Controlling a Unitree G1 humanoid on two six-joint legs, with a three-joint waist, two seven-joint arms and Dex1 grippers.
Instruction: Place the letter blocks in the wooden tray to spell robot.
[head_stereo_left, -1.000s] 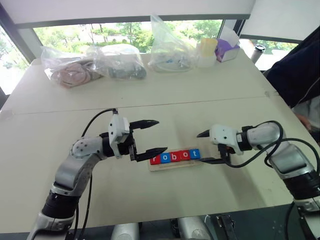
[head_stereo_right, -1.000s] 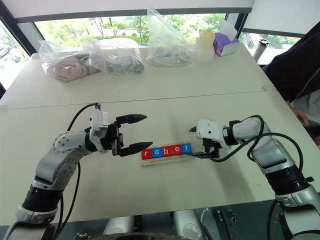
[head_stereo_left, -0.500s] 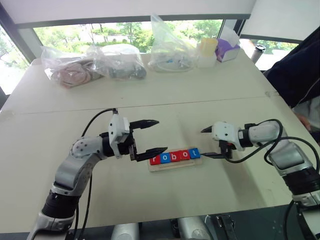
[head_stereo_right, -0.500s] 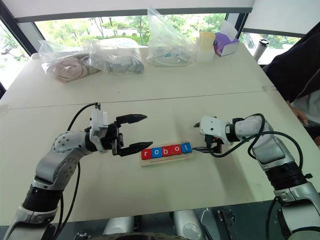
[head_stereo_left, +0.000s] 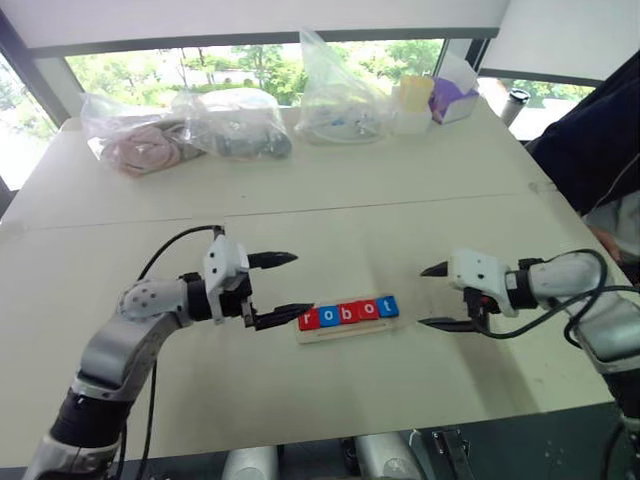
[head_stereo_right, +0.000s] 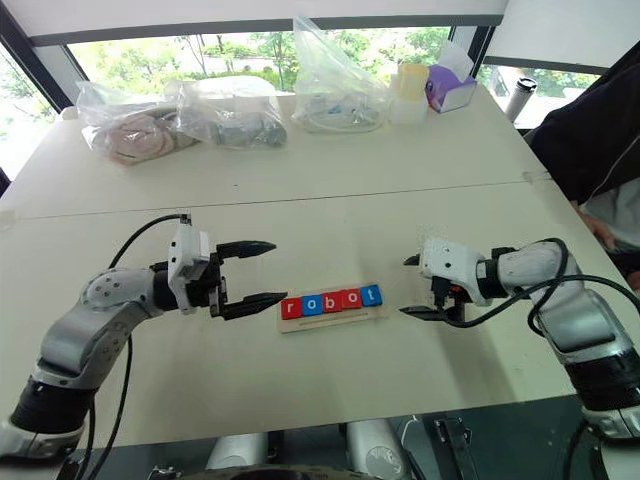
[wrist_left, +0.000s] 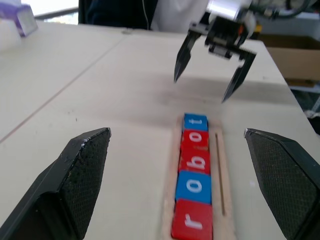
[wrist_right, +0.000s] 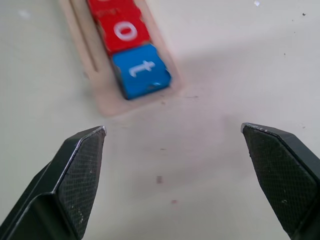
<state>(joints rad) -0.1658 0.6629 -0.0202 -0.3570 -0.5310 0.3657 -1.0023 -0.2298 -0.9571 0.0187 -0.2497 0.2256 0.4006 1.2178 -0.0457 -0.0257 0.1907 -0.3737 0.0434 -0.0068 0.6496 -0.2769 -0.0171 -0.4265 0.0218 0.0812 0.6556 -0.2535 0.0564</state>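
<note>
Between the two open grippers: letter blocks (head_stereo_left: 348, 313).

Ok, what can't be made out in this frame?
- Bags, head views: contents blurred behind crinkled plastic.
- Tray, right wrist view: far end cut off by the frame edge, so only the "o" and "t" blocks read.
- Person, head views: cut off by the frame edge.
</note>
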